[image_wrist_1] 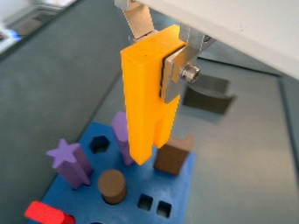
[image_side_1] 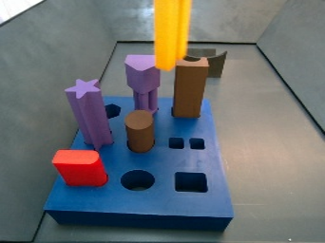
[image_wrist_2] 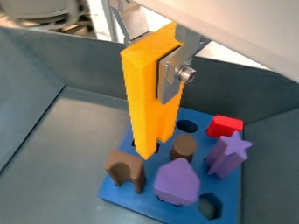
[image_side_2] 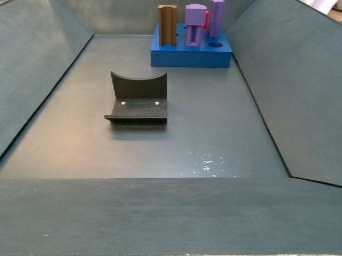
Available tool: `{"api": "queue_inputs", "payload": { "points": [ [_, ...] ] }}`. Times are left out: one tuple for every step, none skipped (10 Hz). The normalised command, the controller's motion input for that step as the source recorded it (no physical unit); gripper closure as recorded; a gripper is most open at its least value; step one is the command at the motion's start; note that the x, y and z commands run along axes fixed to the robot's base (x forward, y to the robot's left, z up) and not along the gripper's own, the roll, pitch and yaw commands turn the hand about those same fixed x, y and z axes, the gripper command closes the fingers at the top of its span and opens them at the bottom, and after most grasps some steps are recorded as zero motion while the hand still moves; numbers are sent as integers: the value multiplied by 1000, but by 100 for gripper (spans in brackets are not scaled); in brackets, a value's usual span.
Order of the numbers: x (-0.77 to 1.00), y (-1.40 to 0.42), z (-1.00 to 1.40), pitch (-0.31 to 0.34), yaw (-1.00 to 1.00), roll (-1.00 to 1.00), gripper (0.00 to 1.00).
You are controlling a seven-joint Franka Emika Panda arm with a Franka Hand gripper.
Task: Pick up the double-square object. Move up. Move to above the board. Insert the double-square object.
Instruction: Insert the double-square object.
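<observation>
The gripper (image_wrist_1: 176,66) pinched the double-square object (image_wrist_1: 149,96) near its top, one silver finger (image_wrist_1: 177,68) flat against a side face, and held it upright in the air above the board (image_side_1: 121,195). It looked a stiff, light, smooth-sided block, so a high hold across flat faces suited it, though it might swing or slip. The two small square holes (image_side_1: 185,143) lay open.

No text, label, brand or number can be read anywhere — not on the board (image_side_1: 76,204), not on the double-square object (image_wrist_1: 149,92) clamped in the gripper (image_wrist_1: 163,63) above that board.
</observation>
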Motion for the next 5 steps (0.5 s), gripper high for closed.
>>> {"api": "queue_inputs", "payload": {
  "points": [
    [46, -154, -171, -11, -963, 20, 100],
    [49, -154, -180, -19, -963, 20, 100],
    [9, -46, -240, -14, -1000, 0, 100],
    [0, 0, -326, -34, -1000, 0, 100],
    [0, 0, -371, -41, -1000, 0, 100]
  ]
}}
